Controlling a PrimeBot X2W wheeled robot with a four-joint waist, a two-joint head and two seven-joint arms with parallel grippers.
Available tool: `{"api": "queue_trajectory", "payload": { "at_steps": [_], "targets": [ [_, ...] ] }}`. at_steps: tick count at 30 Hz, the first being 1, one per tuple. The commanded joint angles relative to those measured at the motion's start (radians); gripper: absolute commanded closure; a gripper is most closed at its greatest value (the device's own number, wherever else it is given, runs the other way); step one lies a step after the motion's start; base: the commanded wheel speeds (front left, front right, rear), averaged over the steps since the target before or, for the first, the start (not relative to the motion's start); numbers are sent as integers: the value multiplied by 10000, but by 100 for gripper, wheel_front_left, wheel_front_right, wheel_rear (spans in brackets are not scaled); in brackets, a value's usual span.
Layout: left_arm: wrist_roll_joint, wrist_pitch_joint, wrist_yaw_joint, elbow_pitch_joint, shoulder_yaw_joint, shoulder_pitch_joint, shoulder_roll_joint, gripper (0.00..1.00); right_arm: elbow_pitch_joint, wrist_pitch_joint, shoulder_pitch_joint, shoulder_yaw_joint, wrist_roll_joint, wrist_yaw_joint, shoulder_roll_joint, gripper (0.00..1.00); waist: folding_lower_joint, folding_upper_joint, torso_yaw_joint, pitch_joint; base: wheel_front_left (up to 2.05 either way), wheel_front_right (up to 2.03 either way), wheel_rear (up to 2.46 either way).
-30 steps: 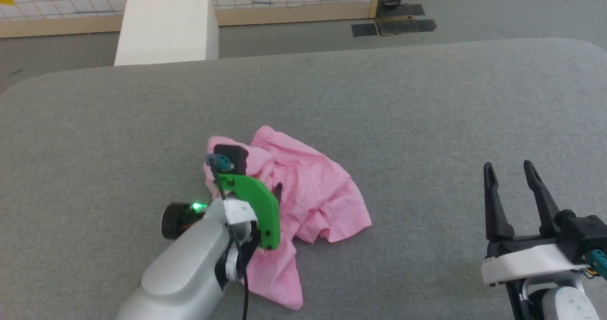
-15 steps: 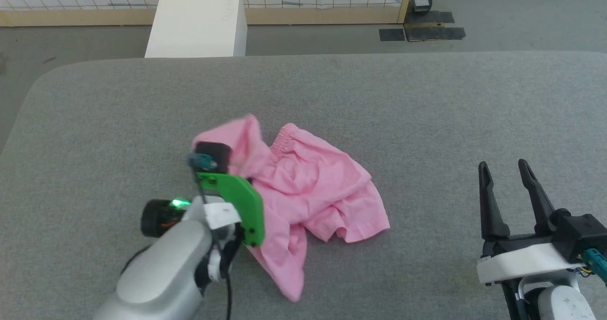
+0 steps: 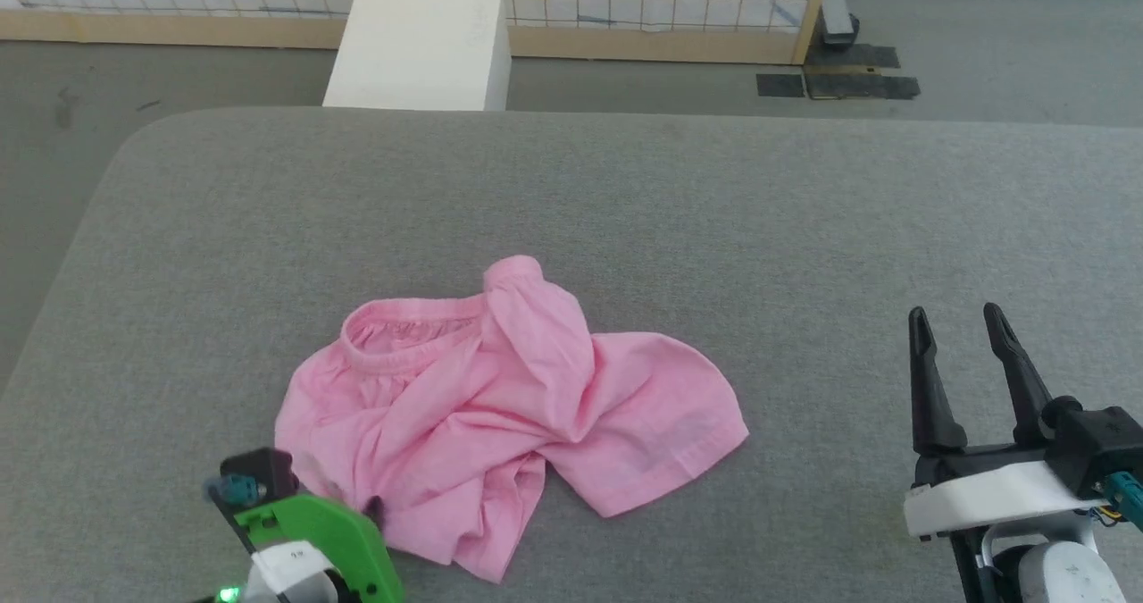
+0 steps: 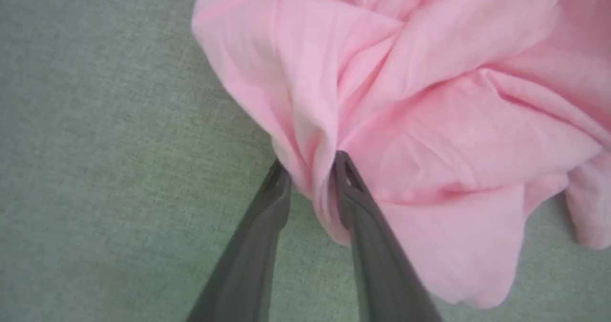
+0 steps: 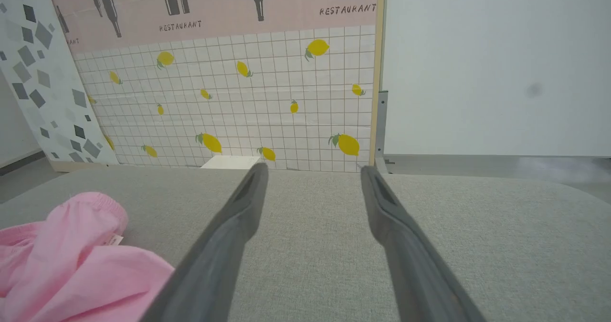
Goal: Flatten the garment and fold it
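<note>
Comparing with a second back: left gripper [image 4: 310, 164] has drawn back to the near left of the table [image 3: 625, 192], with a fold of the garment [image 3: 500, 397] between its half-parted fingers. Whether they pinch it or have let go cannot be told. Garment lies mid-table, spread wider than before, waistband showing, one flap still thrown across the middle. Right gripper [image 3: 957, 313] stays idle, jaws wide, well apart. Judgement: flattening under way, folding not begun.

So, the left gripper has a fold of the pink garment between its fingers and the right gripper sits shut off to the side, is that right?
No: the right gripper is open, fingers spread apart, as the right wrist view shows. The left gripper does have a fold of the garment between its fingers.
</note>
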Motion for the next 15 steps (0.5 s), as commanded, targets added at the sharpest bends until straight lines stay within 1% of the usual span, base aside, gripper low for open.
{"api": "queue_trajectory", "payload": {
  "at_steps": [1,3,5,7,10,12,15],
  "targets": [
    [-153,-26,1,-172,47,158,-3,0,-8,-49,74,13,-66,-15,5,0,0,0,158,-60,0,0,0],
    [-97,-412,-34,-452,180,269,-30,0,-5,-49,94,51,-82,-15,5,0,0,0,243,-89,0,0,0],
    [107,-1076,-131,-734,383,265,-41,0,9,-49,112,96,-98,-15,5,0,0,0,301,-127,0,0,0],
    [426,-1993,-418,-1074,584,143,-76,0,25,-49,123,120,-105,-15,5,0,0,0,338,-159,0,0,0],
    [1017,-3363,-994,-1297,690,-123,-118,0,40,-49,128,174,-95,-15,5,0,0,0,335,-197,0,0,0],
    [1364,-3859,-1281,-1245,579,-371,-170,0,43,-49,129,207,-72,-15,5,0,0,0,308,-204,0,0,0],
    [1722,-4057,-1714,-857,284,-1004,-343,0,20,-49,129,246,-42,-15,5,0,0,0,236,-153,0,0,0]
  ]
}}
